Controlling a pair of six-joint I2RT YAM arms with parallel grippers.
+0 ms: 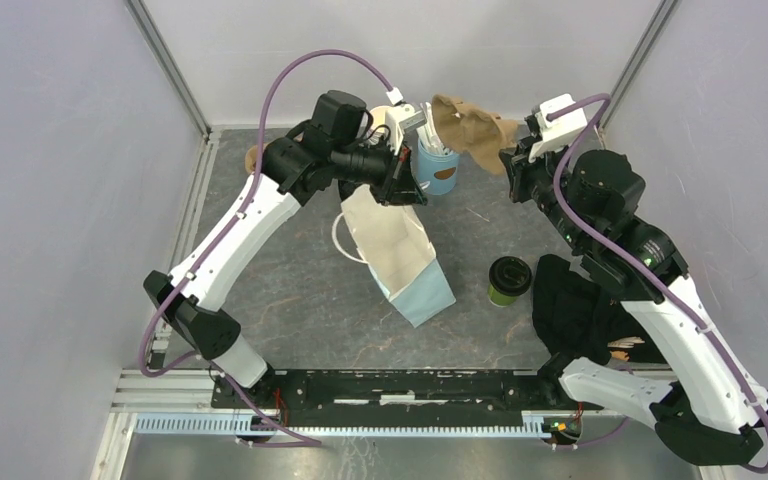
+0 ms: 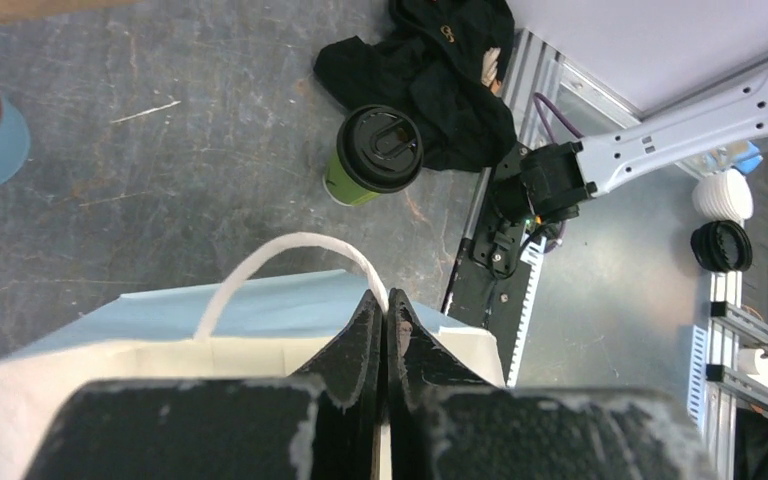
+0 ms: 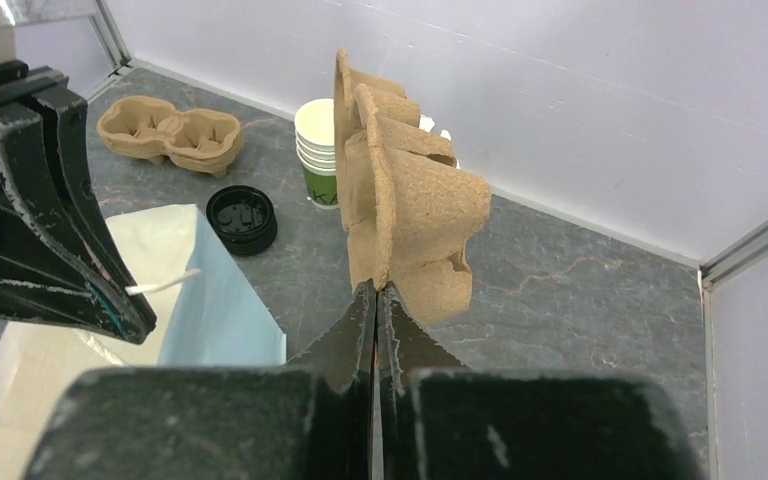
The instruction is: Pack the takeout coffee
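The takeout coffee [image 1: 509, 280], a green cup with a black lid, stands upright on the grey table right of a white and light-blue paper bag [image 1: 405, 265]. The left wrist view shows the coffee [image 2: 375, 155] beyond the bag [image 2: 260, 325]. My left gripper [image 1: 400, 188] is shut on the bag's white handle [image 2: 290, 245], its tips [image 2: 387, 300] pressed together. My right gripper [image 3: 375, 290] is shut on a brown pulp cup carrier [image 3: 405, 200], holding it on edge in the air at the back [image 1: 470, 130], well away from the coffee.
A blue holder [image 1: 438, 165] stands behind the bag. Black cloth [image 1: 580, 310] lies right of the coffee. The right wrist view shows a stack of lidless cups [image 3: 318, 150], loose black lids [image 3: 242, 215] and a second carrier [image 3: 170, 130] by the back wall.
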